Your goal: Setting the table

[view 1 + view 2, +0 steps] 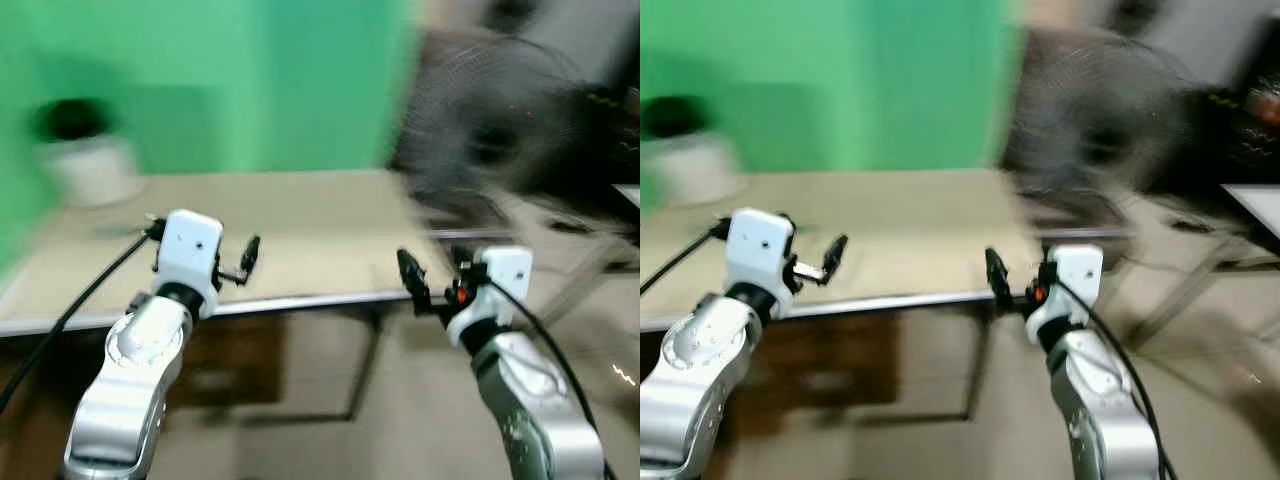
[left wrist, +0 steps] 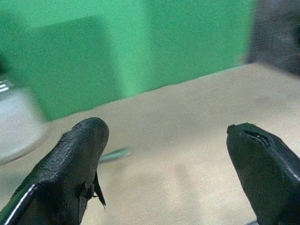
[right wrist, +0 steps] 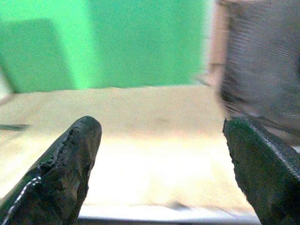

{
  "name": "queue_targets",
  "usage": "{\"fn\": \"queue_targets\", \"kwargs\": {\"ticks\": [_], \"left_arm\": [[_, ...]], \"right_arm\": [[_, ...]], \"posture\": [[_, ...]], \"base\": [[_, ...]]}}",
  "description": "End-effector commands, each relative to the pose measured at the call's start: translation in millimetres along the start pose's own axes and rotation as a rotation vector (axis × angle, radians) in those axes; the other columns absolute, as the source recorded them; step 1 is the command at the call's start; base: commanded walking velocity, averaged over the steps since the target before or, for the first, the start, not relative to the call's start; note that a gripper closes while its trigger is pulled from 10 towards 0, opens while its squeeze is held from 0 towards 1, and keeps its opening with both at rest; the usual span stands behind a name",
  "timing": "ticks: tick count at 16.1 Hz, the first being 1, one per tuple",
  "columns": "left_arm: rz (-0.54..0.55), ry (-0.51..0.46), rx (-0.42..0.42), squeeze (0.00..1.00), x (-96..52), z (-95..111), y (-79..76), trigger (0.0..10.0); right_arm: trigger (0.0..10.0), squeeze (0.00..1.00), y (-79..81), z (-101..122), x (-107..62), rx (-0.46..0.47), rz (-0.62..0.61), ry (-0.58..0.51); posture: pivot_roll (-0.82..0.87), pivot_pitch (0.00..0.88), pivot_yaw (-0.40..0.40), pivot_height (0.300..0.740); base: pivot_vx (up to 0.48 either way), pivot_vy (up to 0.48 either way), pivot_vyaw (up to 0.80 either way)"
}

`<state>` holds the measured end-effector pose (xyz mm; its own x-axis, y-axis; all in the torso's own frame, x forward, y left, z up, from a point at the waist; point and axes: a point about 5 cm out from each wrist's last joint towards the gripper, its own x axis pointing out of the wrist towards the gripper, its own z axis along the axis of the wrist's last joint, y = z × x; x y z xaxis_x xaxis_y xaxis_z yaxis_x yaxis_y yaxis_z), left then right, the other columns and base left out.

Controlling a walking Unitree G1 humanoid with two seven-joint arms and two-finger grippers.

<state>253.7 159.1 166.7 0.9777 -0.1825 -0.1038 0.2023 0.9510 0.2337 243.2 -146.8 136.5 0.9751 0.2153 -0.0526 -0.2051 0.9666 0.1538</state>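
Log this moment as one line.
view: blurred | left tool: open, empty, over table | right tool: open, empty, at table edge | jar: far left

Readable text: none; the head views are blurred by motion.
Beige flat surface [image 1: 320,230]: plain, no label or print to be made out.
White round jar with a black lid [image 1: 88,165]: no mark legible, too blurred.
Green wall [image 1: 230,80]: bare colour, no sign.
Dark round fan grille [image 1: 490,110]: no brand readable.
White wrist housings: no lettering visible.
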Motion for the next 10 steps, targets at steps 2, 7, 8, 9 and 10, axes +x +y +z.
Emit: {"fn": "queue_targets", "kwargs": {"ticks": [2,7,8,9,10], "left_arm": [[-0.025,-0.017,0.022,0.0,2.5,4.1,-6.7,10.0],[-0.006,-0.014,0.02,0.0,3.0,4.1,-4.1,10.0],[-0.005,-0.014,0.02,0.0,3.0,4.0,-4.1,10.0],[-0.005,-0.014,0.019,0.0,3.0,4.1,-4.2,10.0],[-0.005,-0.014,0.019,0.0,3.0,3.9,-4.1,10.0]], "right_arm": [[10.0,1.0,-10.6,-2.3,-3.1,-0.007,-0.039,0.013],[10.0,1.0,-10.2,-2.3,-1.5,-0.011,-0.035,0.015],[10.0,1.0,-10.4,-2.3,-1.5,-0.01,-0.036,0.014],[10.0,1.0,-11.0,-2.2,-1.3,-0.011,-0.039,0.014],[10.0,1.0,-11.9,-2.1,-1.2,-0.012,-0.043,0.014]], "posture": [[0.06,0.0,-0.043,0.74],[0.06,0.0,-0.046,0.74],[0.06,0.0,-0.046,0.74],[0.06,0.0,-0.046,0.74],[0.06,0.0,-0.045,0.74]], "base": [[0.0,0.0,0.8],[0.0,-0.48,0.8],[0.0,-0.48,0.8],[0.0,-0.48,0.8],[0.0,-0.48,0.8]]}}
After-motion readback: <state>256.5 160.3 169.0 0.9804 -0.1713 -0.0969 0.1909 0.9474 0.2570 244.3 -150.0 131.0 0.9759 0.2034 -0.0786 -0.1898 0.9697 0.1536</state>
